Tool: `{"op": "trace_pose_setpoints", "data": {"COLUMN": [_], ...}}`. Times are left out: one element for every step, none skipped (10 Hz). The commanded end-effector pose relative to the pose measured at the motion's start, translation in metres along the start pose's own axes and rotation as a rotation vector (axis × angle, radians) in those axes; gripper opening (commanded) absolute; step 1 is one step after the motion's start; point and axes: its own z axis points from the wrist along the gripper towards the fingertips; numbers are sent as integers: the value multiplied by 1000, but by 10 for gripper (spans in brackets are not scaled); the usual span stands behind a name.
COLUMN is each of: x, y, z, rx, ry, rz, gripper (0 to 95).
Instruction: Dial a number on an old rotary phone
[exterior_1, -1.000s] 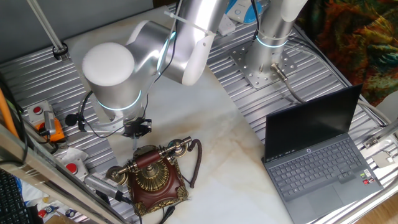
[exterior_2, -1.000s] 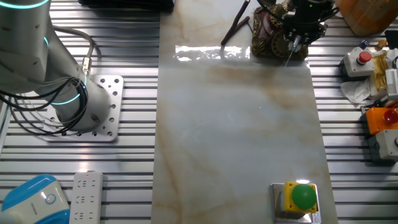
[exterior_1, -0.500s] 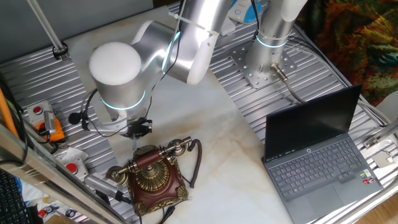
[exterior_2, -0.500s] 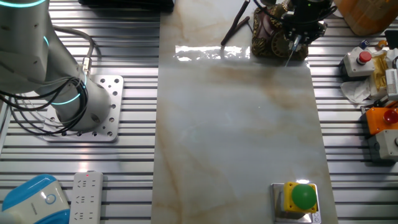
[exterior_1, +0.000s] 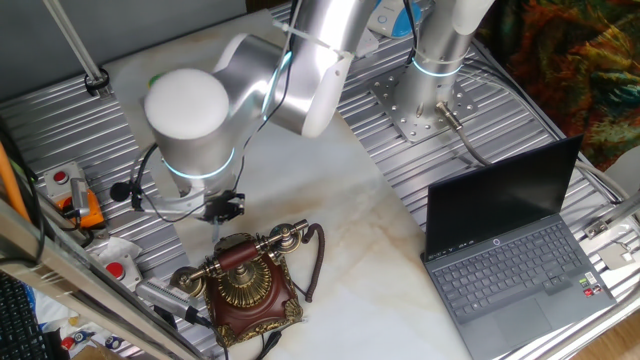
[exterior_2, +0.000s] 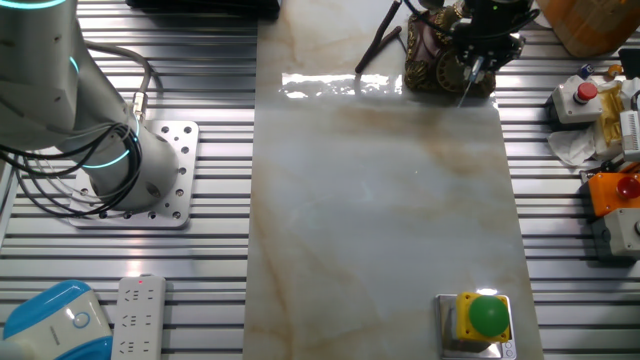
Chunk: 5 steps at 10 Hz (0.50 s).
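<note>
Unmoved, reddish-brown old rotary phone (exterior_1: 245, 287) gleams brass.

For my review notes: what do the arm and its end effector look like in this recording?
The arm is silver-grey metal with rounded white joint caps and thin glowing cyan rings at the joints. Its base bolts to a perforated steel plate, and black cables loop around the lower links. The end effector is small, black and compact, with dark wires trailing at the wrist; its fingers are too small to make out.

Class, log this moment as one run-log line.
hand: above phone, state unclear | rotary phone: handset on cradle | dialing: not visible
</note>
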Motion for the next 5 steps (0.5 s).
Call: {"op": "trace_pose_setpoints", "data": {"x": [2,2,2,2,2], "y": [1,1,1,1,1], "z": [-1,-1,-1,-1,-1], "rx": [0,-2,-6,-12,-13], "ry": [-3,-2,-1,6,9], "rz": [0,1,-3,-9,-8], "gripper": [0,0,0,0,0]}}
